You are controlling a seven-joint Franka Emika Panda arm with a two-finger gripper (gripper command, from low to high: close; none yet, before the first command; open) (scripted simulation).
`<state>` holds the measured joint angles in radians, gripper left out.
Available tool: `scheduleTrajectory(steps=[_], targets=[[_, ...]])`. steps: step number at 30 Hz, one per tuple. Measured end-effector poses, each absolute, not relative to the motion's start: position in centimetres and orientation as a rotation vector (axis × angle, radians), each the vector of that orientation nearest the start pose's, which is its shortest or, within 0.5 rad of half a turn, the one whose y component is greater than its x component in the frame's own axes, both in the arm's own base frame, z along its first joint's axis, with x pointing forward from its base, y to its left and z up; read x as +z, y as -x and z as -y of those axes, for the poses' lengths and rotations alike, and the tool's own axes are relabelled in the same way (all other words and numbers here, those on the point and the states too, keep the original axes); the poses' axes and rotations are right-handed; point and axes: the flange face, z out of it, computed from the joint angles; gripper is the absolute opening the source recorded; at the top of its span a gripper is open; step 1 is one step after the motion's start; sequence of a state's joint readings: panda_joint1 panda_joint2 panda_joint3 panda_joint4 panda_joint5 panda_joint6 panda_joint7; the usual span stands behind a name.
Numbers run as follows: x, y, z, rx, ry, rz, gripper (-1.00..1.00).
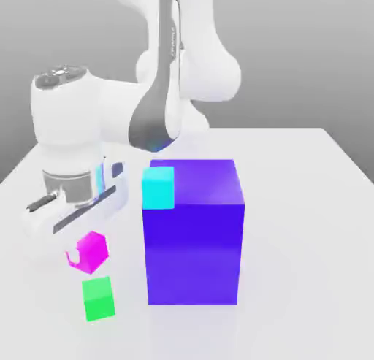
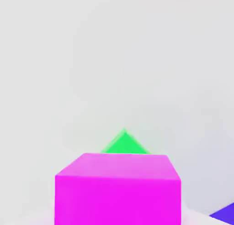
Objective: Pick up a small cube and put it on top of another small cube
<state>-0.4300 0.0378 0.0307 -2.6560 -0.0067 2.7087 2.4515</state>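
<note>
In the lower left of the exterior view, the gripper (image 1: 82, 258) is clenched on the magenta cube (image 1: 92, 250), carried just above the green cube (image 1: 98, 298). Transport appears underway; next comes centring, lowering and releasing.

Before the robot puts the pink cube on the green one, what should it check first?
1. Hand shut on the pink cube: ok, the cube hangs off the table.
2. Pink cube above the green cube: not ok yet; in the exterior view it sits above and slightly to the left.
3. Green cube's top bare: ok.
4. Big blue-purple block away from the green cube: ok, there is a gap.
5. Cyan cube out of the way: ok, up by the big block.
6. Pink cube level: cannot tell.
</note>
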Motion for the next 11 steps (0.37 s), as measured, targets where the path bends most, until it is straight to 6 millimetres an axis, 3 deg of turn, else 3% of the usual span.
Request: scheduleTrajectory(steps=[8,9,11], targets=[[18.7,-38.9,16.2,-0.007,0.47,-3.1,-1.0],[18.1,-38.8,16.1,-0.004,0.473,-3.102,1.0],[18.1,-38.8,16.1,-0.004,0.473,-3.102,1.0]])
